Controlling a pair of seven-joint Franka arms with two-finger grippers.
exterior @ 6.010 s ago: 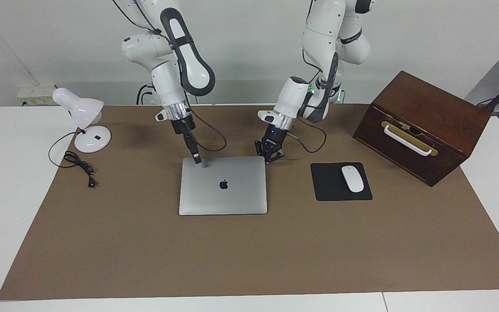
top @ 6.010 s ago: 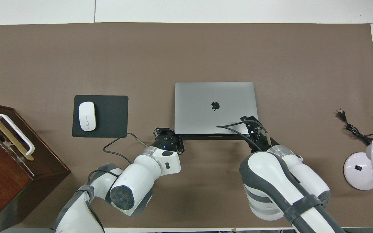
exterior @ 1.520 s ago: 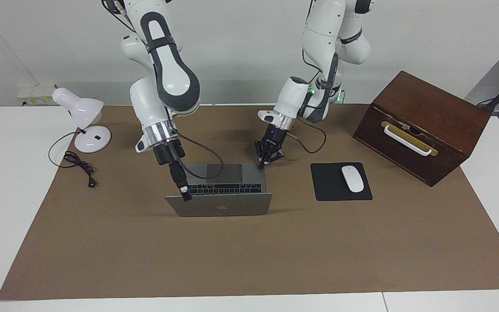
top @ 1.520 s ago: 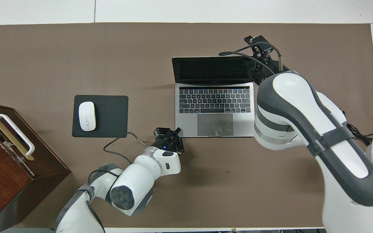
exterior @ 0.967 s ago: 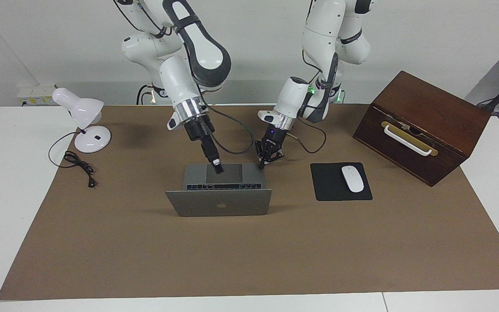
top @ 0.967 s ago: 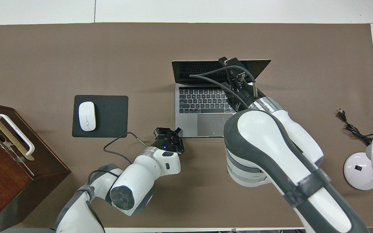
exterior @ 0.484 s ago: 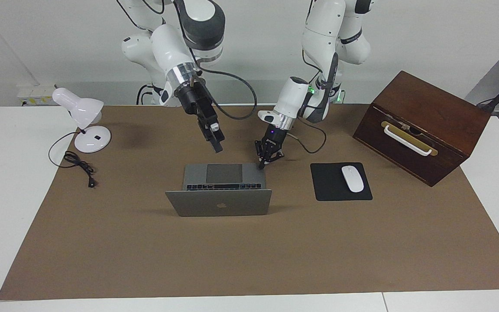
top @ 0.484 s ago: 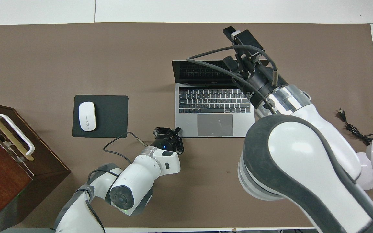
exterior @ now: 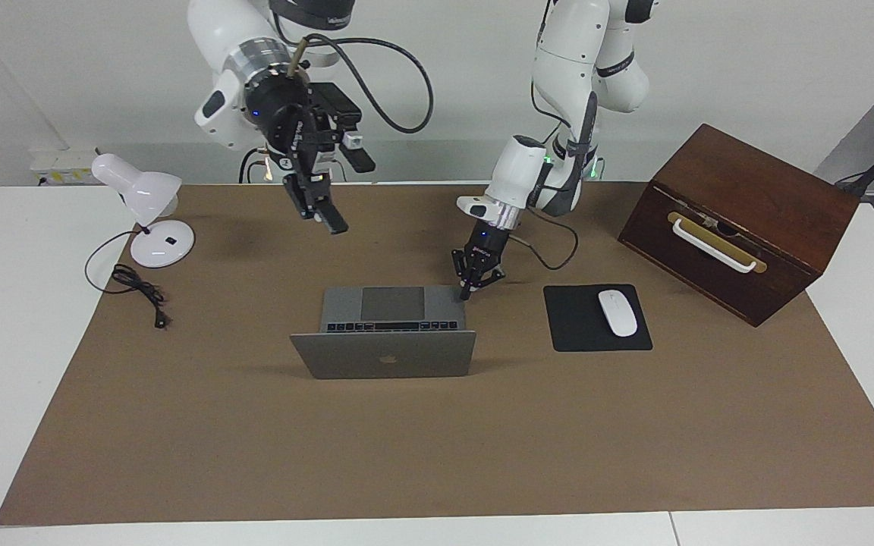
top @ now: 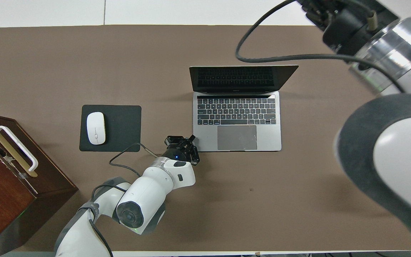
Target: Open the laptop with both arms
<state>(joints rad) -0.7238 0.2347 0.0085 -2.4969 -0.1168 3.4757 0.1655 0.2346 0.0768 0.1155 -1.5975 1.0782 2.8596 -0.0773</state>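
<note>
Laptop [exterior: 384, 341] sits open mid-counter [exterior: 437, 455], lid up. Left gripper [exterior: 470, 290], fingers pinched shut and holding nothing, is at the base's near corner toward the mouse pad [exterior: 596, 318]. Right gripper [exterior: 334, 193], fingers spread and empty, has let go and swung up high over the counter's far half. Looks basically done.
</note>
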